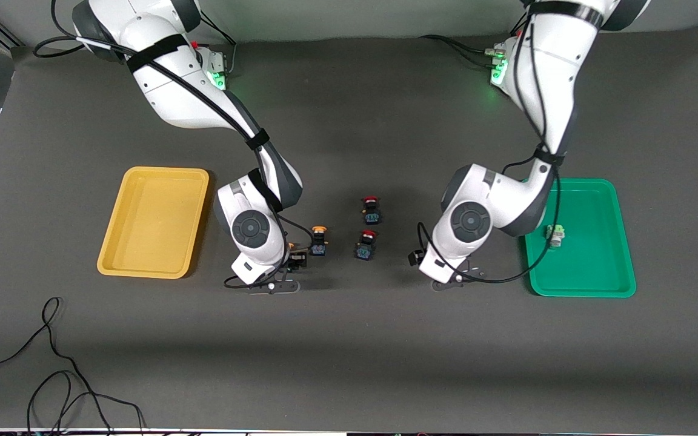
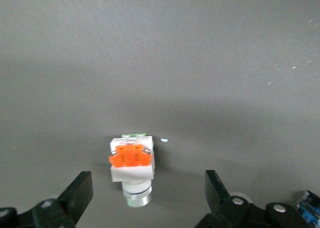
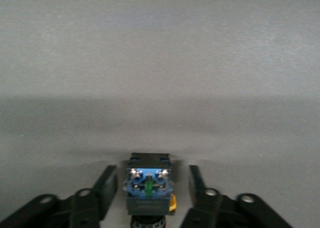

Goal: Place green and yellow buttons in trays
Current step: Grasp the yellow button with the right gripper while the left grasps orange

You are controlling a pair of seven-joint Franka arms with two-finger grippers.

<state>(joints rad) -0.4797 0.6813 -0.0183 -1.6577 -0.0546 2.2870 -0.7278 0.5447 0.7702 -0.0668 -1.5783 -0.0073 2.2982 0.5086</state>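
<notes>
My right gripper [image 1: 293, 261] is low over the mat beside the yellow tray [image 1: 154, 219]. Its fingers [image 3: 107, 188] straddle a black-blue button with a yellow cap [image 3: 148, 185] [image 1: 298, 259], with a narrow gap on each side. A second yellow-capped button [image 1: 319, 240] stands just beside it. My left gripper [image 2: 147, 188] [image 1: 448, 281] is open over the mat near the green tray [image 1: 594, 266]. Between its fingers lies a white button with an orange block and a green edge [image 2: 131, 168], hidden by the arm in the front view. A white-green button [image 1: 555, 235] lies in the green tray.
Two red-capped black switches [image 1: 371, 209] [image 1: 366, 244] stand on the mat between the two grippers. A blue-bodied switch [image 2: 310, 208] shows at the edge of the left wrist view. A loose black cable [image 1: 52, 363] lies near the front edge at the right arm's end.
</notes>
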